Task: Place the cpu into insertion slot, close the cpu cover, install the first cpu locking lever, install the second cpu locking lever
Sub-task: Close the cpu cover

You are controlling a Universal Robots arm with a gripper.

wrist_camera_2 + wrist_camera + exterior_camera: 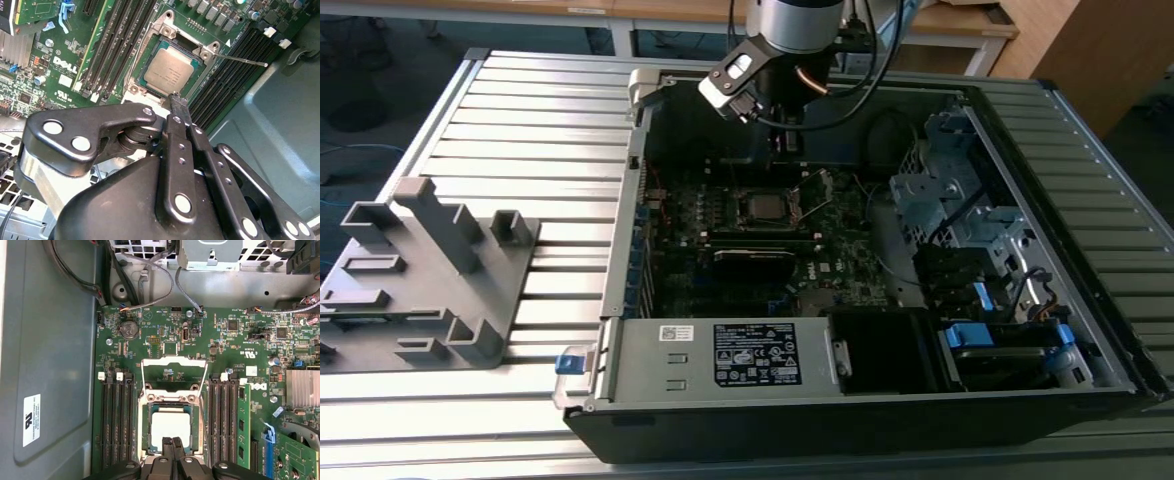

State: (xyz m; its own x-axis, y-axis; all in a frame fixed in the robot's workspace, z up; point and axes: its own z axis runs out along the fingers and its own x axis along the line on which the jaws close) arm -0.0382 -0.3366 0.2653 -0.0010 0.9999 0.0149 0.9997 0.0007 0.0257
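Observation:
The cpu [170, 427] lies flat in the socket, its dull silver top showing in both wrist views [170, 72]; in the exterior view the socket [767, 207] sits mid-board. The cpu cover [175, 361] stands raised off the socket on its hinge edge, with the board visible through its window. A thin locking lever rod [245, 61] sticks out beside the socket, unlatched. My gripper [178, 100] is shut with nothing between its fingers. Its tips [173, 445] hover over the socket edge just short of the cpu. In the exterior view the gripper [781, 138] hangs above the socket.
Black memory slots [117, 425] flank the socket on both sides. Cables [150, 285] run along the case wall near the board. A power supply box [720, 355] and a drive cage [961, 200] crowd the case. A grey fixture [427, 270] stands on the slatted table.

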